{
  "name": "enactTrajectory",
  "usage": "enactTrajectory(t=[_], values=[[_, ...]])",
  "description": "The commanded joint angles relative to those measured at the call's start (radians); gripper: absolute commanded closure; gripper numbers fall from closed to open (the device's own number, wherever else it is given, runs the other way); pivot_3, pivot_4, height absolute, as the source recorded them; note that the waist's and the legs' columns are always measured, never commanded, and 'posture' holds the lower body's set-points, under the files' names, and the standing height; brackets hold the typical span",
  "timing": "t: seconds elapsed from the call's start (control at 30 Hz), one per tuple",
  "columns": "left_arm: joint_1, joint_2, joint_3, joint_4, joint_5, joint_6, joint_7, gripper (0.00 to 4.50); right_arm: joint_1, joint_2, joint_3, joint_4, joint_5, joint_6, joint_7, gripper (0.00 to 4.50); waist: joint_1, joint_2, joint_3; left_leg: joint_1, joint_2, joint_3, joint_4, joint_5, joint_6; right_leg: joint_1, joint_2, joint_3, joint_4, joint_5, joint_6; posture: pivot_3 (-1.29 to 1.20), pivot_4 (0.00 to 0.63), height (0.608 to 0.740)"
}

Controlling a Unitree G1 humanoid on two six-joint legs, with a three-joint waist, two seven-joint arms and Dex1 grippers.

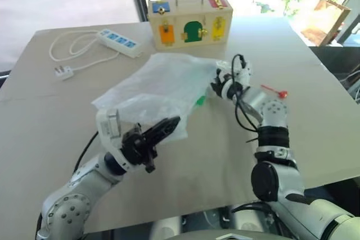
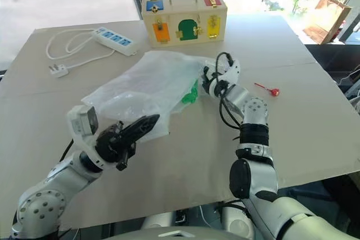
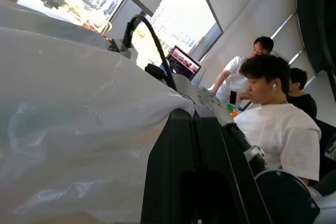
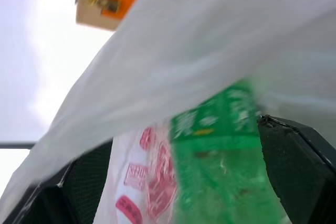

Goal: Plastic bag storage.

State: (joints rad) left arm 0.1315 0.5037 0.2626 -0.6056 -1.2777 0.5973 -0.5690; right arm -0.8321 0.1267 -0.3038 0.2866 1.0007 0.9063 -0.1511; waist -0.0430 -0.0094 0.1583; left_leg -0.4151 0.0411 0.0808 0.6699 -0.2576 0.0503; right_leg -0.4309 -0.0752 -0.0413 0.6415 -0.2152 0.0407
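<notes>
My left gripper (image 1: 169, 125) has its black fingers pressed together, nipping the near edge of the bag (image 1: 163, 85) at about 6 o'clock of the film; in the left wrist view the white film drapes right over the closed fingers (image 3: 199, 171). My right gripper (image 2: 207, 82) sits at the bag's 3 o'clock edge, fingers spread wide; in the right wrist view the two pads (image 4: 299, 156) stand well apart with film and a green plastic packet between them, but I cannot tell whether they touch either.

The bag lies crumpled mid-table (image 1: 185, 161), stretched between my two grippers, its red print (image 4: 152, 177) just beside the green packet's print. A green bit shows through the film near the right gripper in the head views.

At 12 o'clock of the bag, close behind it, stands a wooden latch box (image 1: 190, 21) with coloured doors. At 10 o'clock lies a white power strip (image 1: 119, 42) with its looped cord (image 1: 67, 46) and plug (image 1: 65, 72). At 3 o'clock, beyond my right arm, a small red item (image 2: 273, 91) lies on the board. In the left wrist view, seated people (image 3: 278, 124) are off past the table.
</notes>
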Motion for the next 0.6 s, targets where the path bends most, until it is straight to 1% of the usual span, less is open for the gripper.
enactTrajectory(t=[0.03, 0.1, 0.17, 0.23, 0.3, 0.37, 0.47, 0.6], values=[[-0.03, -0.013, 0.056, 0.02, -0.049, -0.029, 0.03, 4.5, 0.047, -0.029, 0.122, -0.149, -0.043, 0.04, 0.112, 0.05, 0.002, 0.0, 0.0, 0.0, 0.0, 0.0, 0.0, 0.0, 0.0, 0.0, 0.0, -0.001, 0.0, 0.0, 0.0, 0.0, 0.15, 0.74], [-0.044, -0.019, 0.067, 0.027, -0.071, -0.028, 0.046, 4.5, 0.069, -0.066, 0.16, -0.202, -0.05, 0.064, 0.165, 0.05, 0.005, 0.0, -0.001, 0.0, 0.0, 0.0, 0.001, 0.0, 0.0, 0.001, 0.0, -0.001, 0.0, 0.0, 0.0, 0.0, 0.15, 0.74], [-0.065, -0.02, 0.079, 0.043, -0.087, -0.027, 0.062, 4.5, 0.089, -0.132, 0.225, -0.266, -0.07, 0.099, 0.247, 0.05, 0.01, -0.001, -0.001, -0.001, 0.0, -0.001, 0.001, 0.0, 0.001, 0.001, -0.003, -0.001, 0.0, 0.0, 0.0, 0.0, 0.15, 0.74], [-0.088, -0.022, 0.087, 0.062, -0.099, -0.028, 0.078, 4.5, 0.115, -0.26, 0.333, -0.354, -0.11, 0.133, 0.386, 0.05, 0.013, -0.001, -0.001, -0.001, -0.001, 0.0, 0.002, 0.0, 0.001, 0.001, -0.004, -0.001, -0.001, 0.0, 0.0, 0.0, 0.15, 0.74], [-0.112, -0.034, 0.099, 0.079, -0.128, -0.033, 0.11, 4.5, 0.135, -0.374, 0.406, -0.412, -0.153, 0.135, 0.488, 0.05, 0.016, -0.001, -0.001, -0.001, -0.002, -0.001, 0.002, -0.001, 0.002, 0.001, -0.004, -0.001, -0.001, 0.0, 0.0, 0.0, 0.15, 0.74], [-0.13, -0.048, 0.122, 0.095, -0.17, -0.038, 0.15, 4.5, 0.145, -0.447, 0.424, -0.433, -0.183, 0.117, 0.547, 0.05, 0.015, -0.002, -0.001, -0.001, -0.001, 0.0, 0.002, -0.001, 0.002, 0.001, -0.004, -0.001, -0.001, 0.0, 0.001, 0.0, 0.15, 0.74], [-0.146, -0.058, 0.172, 0.125, -0.233, -0.051, 0.21, 4.5, 0.167, -0.554, 0.405, -0.467, -0.2, 0.099, 0.649, 0.05, 0.01, -0.002, 0.0, 0.0, -0.002, 0.0, 0.002, -0.001, 0.002, 0.001, -0.001, 0.0, -0.001, 0.0, 0.0, 0.0, 0.15, 0.74], [-0.137, -0.052, 0.206, 0.134, -0.265, -0.048, 0.246, 4.5, 0.193, -0.72, 0.368, -0.442, -0.314, -0.006, 0.741, 0.05, 0.019, -0.003, 0.0, -0.001, -0.002, 0.0, 0.002, -0.001, 0.002, 0.001, -0.002, -0.001, -0.001, 0.0, 0.0, 0.0, 0.15, 0.74]])
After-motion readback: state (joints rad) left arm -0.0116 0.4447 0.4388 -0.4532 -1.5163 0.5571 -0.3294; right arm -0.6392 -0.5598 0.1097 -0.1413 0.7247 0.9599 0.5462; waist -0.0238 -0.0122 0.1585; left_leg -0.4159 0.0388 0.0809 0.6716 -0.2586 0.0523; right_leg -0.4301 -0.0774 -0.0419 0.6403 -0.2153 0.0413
